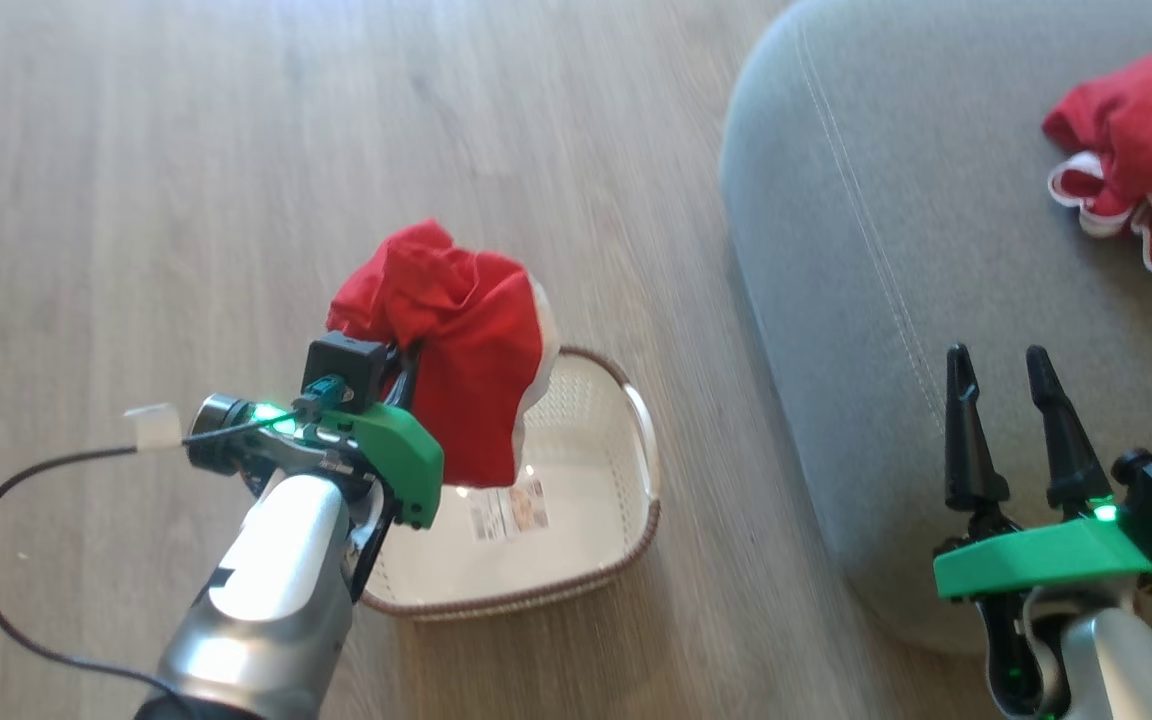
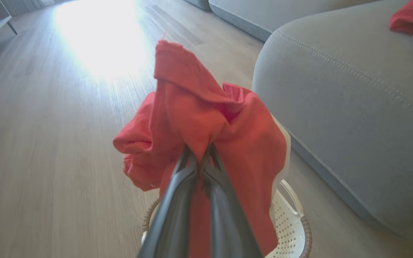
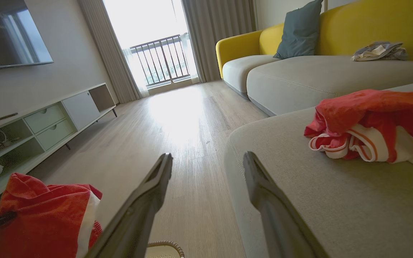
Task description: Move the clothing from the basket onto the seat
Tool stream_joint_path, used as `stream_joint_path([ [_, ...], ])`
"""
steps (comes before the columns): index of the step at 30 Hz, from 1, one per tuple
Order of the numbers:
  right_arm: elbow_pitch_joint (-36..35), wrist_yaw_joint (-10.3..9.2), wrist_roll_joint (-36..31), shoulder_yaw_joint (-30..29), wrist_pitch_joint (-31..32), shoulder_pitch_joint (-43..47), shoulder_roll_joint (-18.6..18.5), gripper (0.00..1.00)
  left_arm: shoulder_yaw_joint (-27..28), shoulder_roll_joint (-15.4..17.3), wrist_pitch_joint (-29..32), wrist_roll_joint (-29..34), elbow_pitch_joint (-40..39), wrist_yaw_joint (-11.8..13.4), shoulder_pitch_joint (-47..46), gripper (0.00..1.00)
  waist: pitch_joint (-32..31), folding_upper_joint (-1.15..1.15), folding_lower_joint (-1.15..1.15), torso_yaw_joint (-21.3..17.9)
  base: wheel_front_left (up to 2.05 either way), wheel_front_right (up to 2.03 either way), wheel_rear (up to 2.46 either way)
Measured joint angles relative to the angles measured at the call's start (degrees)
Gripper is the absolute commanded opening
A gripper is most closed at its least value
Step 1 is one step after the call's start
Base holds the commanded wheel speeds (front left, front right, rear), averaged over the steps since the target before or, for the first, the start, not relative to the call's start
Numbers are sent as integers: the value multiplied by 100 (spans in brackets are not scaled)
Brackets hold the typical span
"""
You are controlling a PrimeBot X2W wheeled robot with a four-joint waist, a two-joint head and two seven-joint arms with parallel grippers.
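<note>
Seat (image 1: pixel 886 300) comes first by bulk: the grey cushion takes up the right of the head view, and one red garment (image 1: pixel 1136 150) already lies bunched on it towards the far side, its white striped band showing. Next in size, the basket (image 1: pixel 648 500) sits on the wooden floor (image 1: pixel 186 200) near the seat's edge; what shows of its inside holds nothing but a paper label (image 1: pixel 508 510). The second garment (image 1: pixel 456 340) hangs in the air above the basket's left end, clear of the rim. The left fingers (image 2: pixel 177 200) are pressed together on a fold near its middle, with cloth sagging on either side. The right fingers (image 1: pixel 966 430) stand spread and bare over the seat's near edge, well apart from both garments.

By my judgement the step in hand is the carry of the last piece: lifted, not yet over the seat. The next move calls for swinging the left arm rightward across the gap, high enough that the hanging cloth clears the cushion's rounded edge, then parting the fingers above bare upholstery.
</note>
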Motion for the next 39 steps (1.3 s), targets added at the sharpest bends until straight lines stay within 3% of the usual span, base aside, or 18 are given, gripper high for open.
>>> stream_joint_path([
  [10, -13, 0, -55, -49, 0, 321, 0, 100, 520, 3, -1, -191, -2293, 93, 796, 0, -656, 0, 0, 269, 0, 0, 0],
  [22, -185, 0, -102, -45, 0, 346, 0, 100, 786, 9, -10, -478, -4311, 221, 1375, 0, -882, 0, 0, 353, 0, 0, 0],
  [30, -227, 0, -102, -52, 0, 466, 0, 100, 186, 16, -25, -517, -4858, 249, 1663, 0, -915, 0, 0, 394, 0, 0, 0],
  [39, -285, 0, -122, -108, 0, 577, 0, 100, -626, 37, -25, -624, -4909, 250, 2197, 0, -984, 0, 0, 498, 0, 0, 0],
])
